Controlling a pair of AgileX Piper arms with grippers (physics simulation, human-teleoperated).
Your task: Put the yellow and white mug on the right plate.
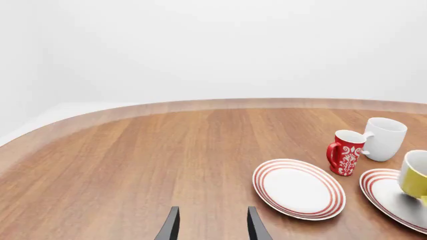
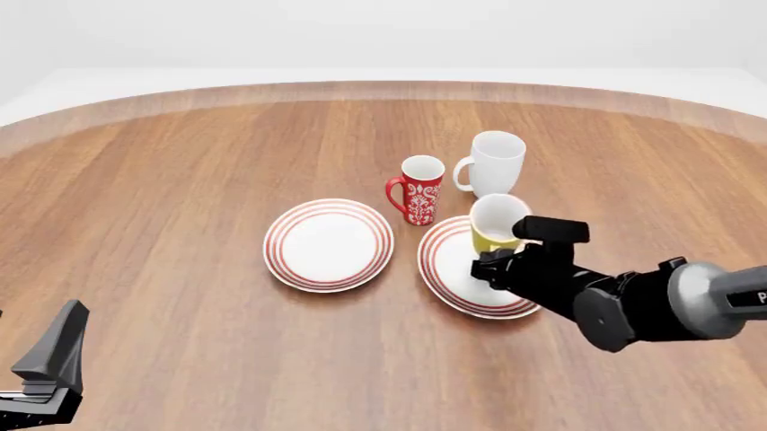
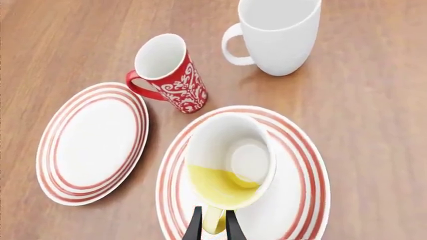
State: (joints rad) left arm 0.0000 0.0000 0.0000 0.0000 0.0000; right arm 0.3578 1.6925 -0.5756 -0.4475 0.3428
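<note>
Carrying yellow and white mug (image 3: 230,165) over right plate (image 3: 300,200), at 5 o'clock from red mug (image 3: 170,72).
Right gripper (image 3: 214,225) pinching the handle, both fingers closed on it; left gripper (image 1: 212,225) standing parted, gripping nothing. Handling likely as light, rigid, glazed, slippery, chippable; handle serving as best hold.

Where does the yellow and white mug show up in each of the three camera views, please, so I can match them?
Left wrist view: yellow and white mug cut off at the right edge, over the right plate.
Front view: just right of centre, above the right plate's far side, ahead of the right gripper.
Right wrist view: low centre, its handle between the fingers.
Shared landmark: the red patterned mug, beside that plate in every view.
</note>
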